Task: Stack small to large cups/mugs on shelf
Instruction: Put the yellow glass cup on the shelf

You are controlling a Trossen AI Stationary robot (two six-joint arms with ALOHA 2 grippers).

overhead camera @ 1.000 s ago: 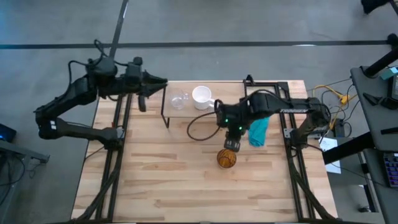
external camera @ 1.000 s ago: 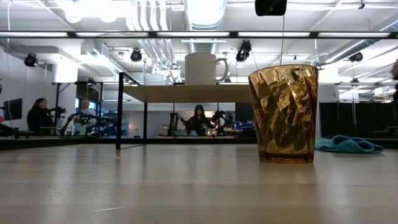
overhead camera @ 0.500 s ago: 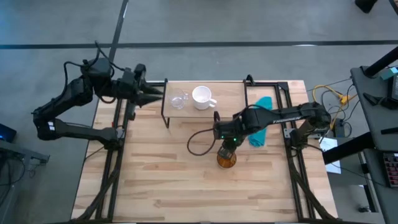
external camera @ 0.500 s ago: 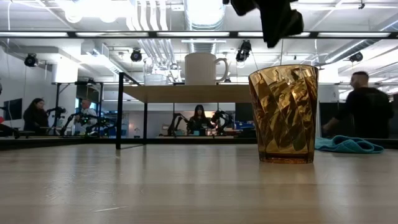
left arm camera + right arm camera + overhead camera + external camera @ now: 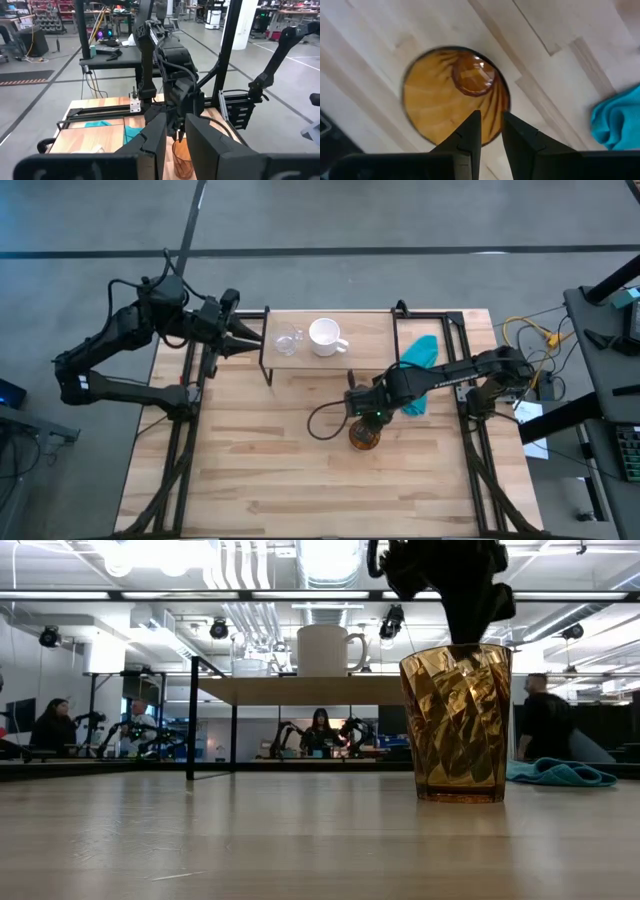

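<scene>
We bring our right tool [image 5: 365, 420] down over the amber tumbler [image 5: 365, 436], which stands upright on the bench [image 5: 250, 470], nearer than the shelf [image 5: 355, 345]. Its fingers [image 5: 470, 131] are narrowly apart, apparently straddling the rim to pinch the wall. The clear cup [image 5: 287, 341] and white mug [image 5: 325, 335] sit side by side on the shelf. Our left tool [image 5: 255, 337] waits left of the shelf, fingers slightly parted.

Bright overhead ceiling lamps [image 5: 150, 552] glare; right wrist view blurred.
</scene>
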